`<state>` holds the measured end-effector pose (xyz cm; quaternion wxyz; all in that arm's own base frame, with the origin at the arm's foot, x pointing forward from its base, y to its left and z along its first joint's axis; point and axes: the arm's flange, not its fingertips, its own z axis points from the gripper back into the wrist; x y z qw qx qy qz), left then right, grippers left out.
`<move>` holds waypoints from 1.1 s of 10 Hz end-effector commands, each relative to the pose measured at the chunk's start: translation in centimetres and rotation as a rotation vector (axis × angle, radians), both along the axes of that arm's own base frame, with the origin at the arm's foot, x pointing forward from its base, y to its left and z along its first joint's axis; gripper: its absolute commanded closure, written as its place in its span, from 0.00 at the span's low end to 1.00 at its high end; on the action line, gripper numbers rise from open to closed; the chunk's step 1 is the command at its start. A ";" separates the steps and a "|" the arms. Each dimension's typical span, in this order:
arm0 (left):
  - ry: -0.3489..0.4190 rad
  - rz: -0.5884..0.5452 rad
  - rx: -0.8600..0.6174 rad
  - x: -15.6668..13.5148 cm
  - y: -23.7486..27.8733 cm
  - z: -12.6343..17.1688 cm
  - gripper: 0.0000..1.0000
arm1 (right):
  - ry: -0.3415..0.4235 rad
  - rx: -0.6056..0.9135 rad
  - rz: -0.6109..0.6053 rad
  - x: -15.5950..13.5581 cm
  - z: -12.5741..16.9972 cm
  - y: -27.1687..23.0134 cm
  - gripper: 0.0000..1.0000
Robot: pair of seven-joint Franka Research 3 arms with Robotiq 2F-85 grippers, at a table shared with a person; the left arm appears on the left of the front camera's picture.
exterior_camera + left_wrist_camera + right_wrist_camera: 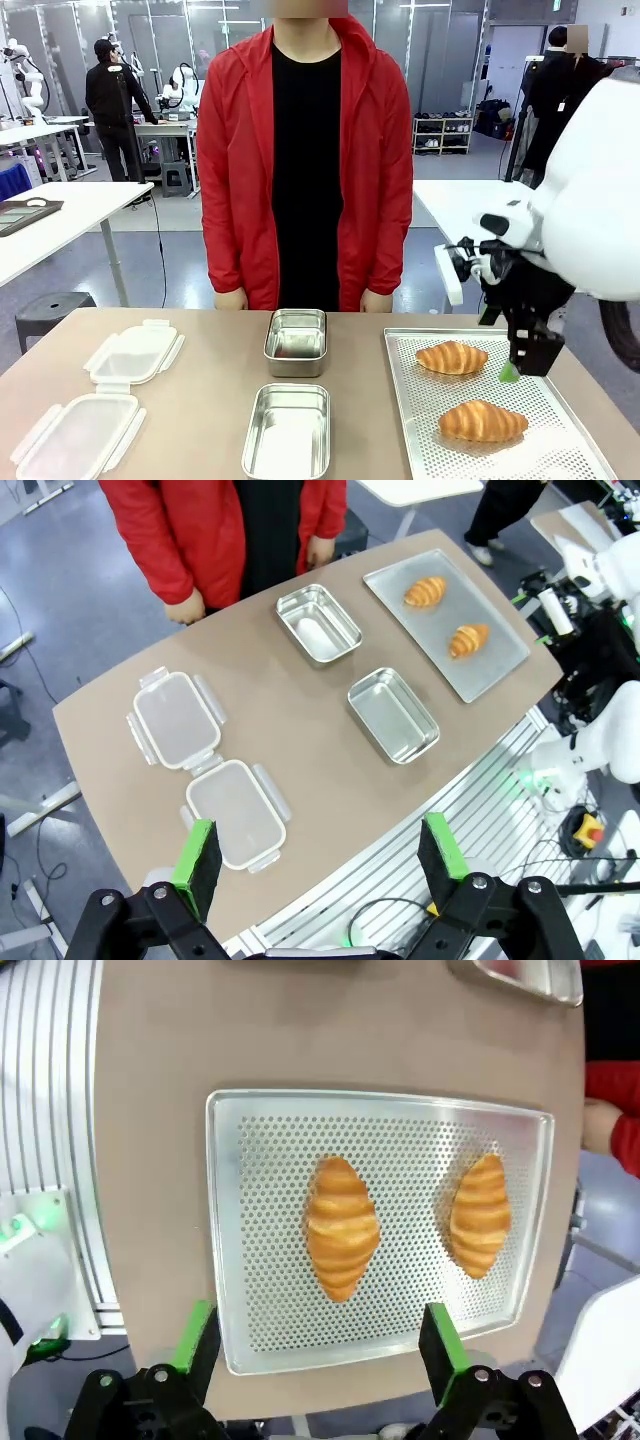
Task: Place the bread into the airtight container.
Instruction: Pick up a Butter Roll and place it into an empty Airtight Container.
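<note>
Reaching with right claw (pixel 318 1335) spread wide, empty, above nearer croissant (pixel 342 1226) on perforated tray (pixel 400 1130), with left claw (pixel 320 855) wide too. Next: lower, straddle it, pinch softly, carry to steel container (pixel 288 432) on counter (pixel 205 410)

Front view: the bottom edge cuts off the near steel container (pixel 287 432), the near lid (pixel 75 438) and the near corners of the perforated tray (pixel 420 440). The right gripper (pixel 522 368) shows both green fingertips.

Right wrist view: the top edge cuts off the far steel container (pixel 520 975). The right edge cuts off the person's sleeve (pixel 600 1125).

Left wrist view: the top edge cuts off the person (pixel 160 530) above the chest.
</note>
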<state>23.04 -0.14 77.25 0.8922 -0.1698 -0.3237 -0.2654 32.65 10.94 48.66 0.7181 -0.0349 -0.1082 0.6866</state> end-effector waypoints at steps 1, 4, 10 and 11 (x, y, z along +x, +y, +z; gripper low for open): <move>-0.001 -0.021 -0.004 -0.1 0.0 0.0 0.00 | 0.020 -0.026 -0.031 0.9 -3.9 -0.7 0.00; -0.001 -0.021 -0.004 -0.1 0.0 0.0 0.00 | 0.020 -0.040 -0.029 2.0 -9.1 -1.8 0.00; -0.001 -0.021 -0.004 -0.1 0.0 0.0 0.00 | 0.071 -0.063 -0.053 3.1 -15.2 -3.4 0.00; -0.001 -0.021 -0.004 -0.1 0.0 0.0 0.00 | 0.084 -0.035 -0.040 3.4 -15.9 -3.8 0.00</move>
